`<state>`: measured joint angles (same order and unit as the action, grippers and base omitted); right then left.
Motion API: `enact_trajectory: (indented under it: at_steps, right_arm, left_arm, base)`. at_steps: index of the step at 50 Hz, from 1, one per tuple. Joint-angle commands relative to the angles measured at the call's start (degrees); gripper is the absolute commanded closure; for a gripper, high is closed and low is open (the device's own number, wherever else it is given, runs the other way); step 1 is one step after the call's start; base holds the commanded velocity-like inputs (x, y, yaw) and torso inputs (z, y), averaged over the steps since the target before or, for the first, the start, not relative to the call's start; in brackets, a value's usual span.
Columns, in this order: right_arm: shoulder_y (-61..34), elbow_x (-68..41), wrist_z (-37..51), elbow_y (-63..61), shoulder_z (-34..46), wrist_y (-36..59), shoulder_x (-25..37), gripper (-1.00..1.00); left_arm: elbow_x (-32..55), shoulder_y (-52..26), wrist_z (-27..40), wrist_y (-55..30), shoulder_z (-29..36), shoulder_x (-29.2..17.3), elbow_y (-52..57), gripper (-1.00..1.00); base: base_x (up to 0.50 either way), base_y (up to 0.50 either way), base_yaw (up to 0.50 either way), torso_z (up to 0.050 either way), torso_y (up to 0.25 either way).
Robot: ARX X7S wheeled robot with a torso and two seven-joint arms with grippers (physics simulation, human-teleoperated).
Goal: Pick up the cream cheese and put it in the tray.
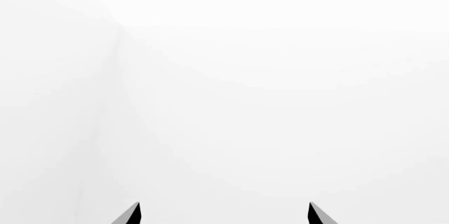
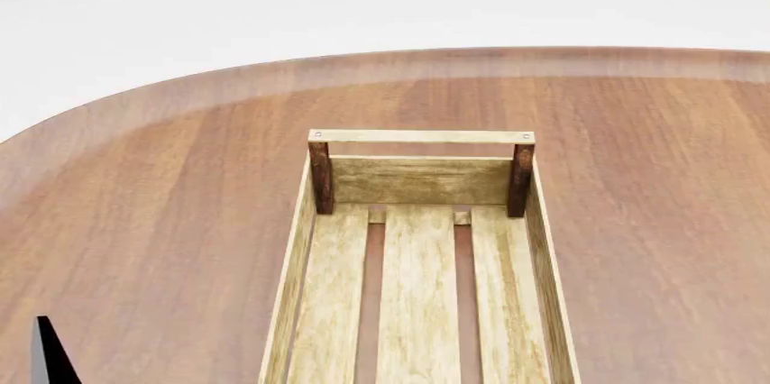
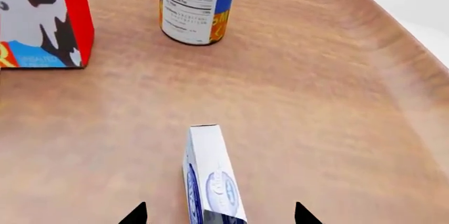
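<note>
The cream cheese (image 3: 210, 176) stands on edge on the desk (image 3: 316, 103), between the open right gripper's (image 3: 218, 214) jaws, near the can (image 3: 196, 6). Light, stiff carton: pinch its broad faces.

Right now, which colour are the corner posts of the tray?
Dark brown, on the light-wood tray; head view shows them best.
</note>
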<state>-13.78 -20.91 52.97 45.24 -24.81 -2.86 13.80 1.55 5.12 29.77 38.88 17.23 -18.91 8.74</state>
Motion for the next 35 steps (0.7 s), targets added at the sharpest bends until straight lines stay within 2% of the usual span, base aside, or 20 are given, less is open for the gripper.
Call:
enact_trajectory:
  at_steps: [1, 3, 4, 6, 8, 15, 28, 35]
  right_arm:
    - [-2.7, 0.6, -1.3, 7.4, 0.0, -3.2, 0.7, -1.00]
    - [-3.6, 0.5, -2.8, 9.6, 0.2, -4.0, 1.0, -1.00]
    - [-3.9, 0.3, -3.5, 10.5, 0.2, -4.3, 1.1, 1.00]
    - [-4.5, -0.7, -6.4, 12.1, -0.2, -5.7, 0.9, 1.00]
    - [-4.6, -0.1, -5.6, 12.1, 0.1, -5.8, 0.9, 1.00]
    - [-1.2, -1.1, -5.3, 2.7, 0.5, -2.1, -0.1, 1.00]
    - [9.9, -1.0, -1.2, -26.9, 3.0, 4.9, -2.4, 1.00]
    - [13.3, -0.4, 0.1, -35.3, 3.8, 5.7, -2.8, 1.00]
  left_arm:
    - [0.0, 0.1, 0.3, -0.1, 0.1, -0.1, 0.1, -1.00]
    - [-0.1, 0.0, 0.3, 0.0, 0.1, -0.1, 0.1, -1.00]
    - [-0.1, 0.0, 0.3, 0.0, 0.1, -0.1, 0.0, -1.00]
    - [-0.1, 0.0, 0.4, 0.1, 0.1, -0.1, -0.1, -1.00]
    - [-0.2, 0.0, 0.4, 0.1, 0.1, -0.1, -0.2, -1.00]
    - [-0.1, -0.2, 0.5, 0.5, 0.2, -0.1, -0.9, -1.00]
    - [0.1, -0.6, 0.6, 1.1, 0.4, -0.3, -1.8, -1.00]
    - [0.2, -0.6, 0.8, 1.0, 0.4, -0.3, -1.6, -1.00]
  base:
    - [0.00, 0.00, 0.00, 0.000, 0.000]
    - [0.00, 0.00, 0.00, 0.000, 0.000]
    - [0.00, 0.00, 0.00, 0.000, 0.000]
    - [0.00, 0.00, 0.00, 0.000, 0.000]
    - [0.00, 0.00, 0.00, 0.000, 0.000]
    - [0.00, 0.00, 0.00, 0.000, 0.000]
    - [0.00, 0.00, 0.00, 0.000, 0.000]
    - [0.00, 0.00, 0.00, 0.000, 0.000]
